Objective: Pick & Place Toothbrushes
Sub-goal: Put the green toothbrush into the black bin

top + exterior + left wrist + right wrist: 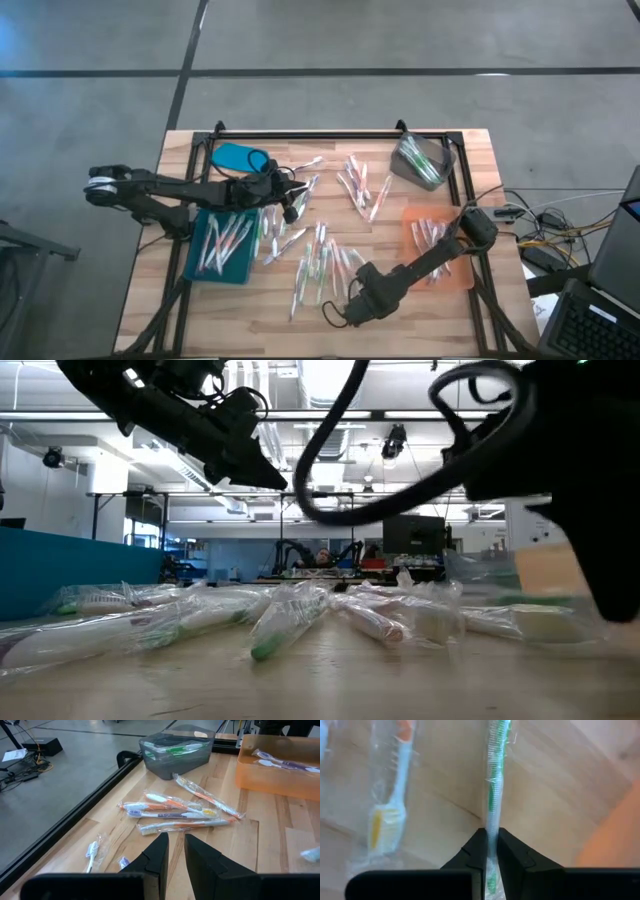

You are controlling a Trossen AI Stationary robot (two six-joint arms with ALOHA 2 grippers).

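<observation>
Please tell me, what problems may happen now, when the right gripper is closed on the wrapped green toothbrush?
The right gripper pinches the green toothbrush near one end, so the long free part may swing or slip out when lifted. Its loose plastic wrapper may be what is held, not the handle. An orange toothbrush lies close beside it and could be dragged along.

Light wooden plank table (pixel 400 310) is showing pale grain; clear-wrapped green-and-white toothbrush (pixel 495 785) is sitting between black end effector fingers (pixel 479 851); translucent orange tray (pixel 280 767), teal tray (pixel 222 270), grey bin (pixel 170 762)
</observation>
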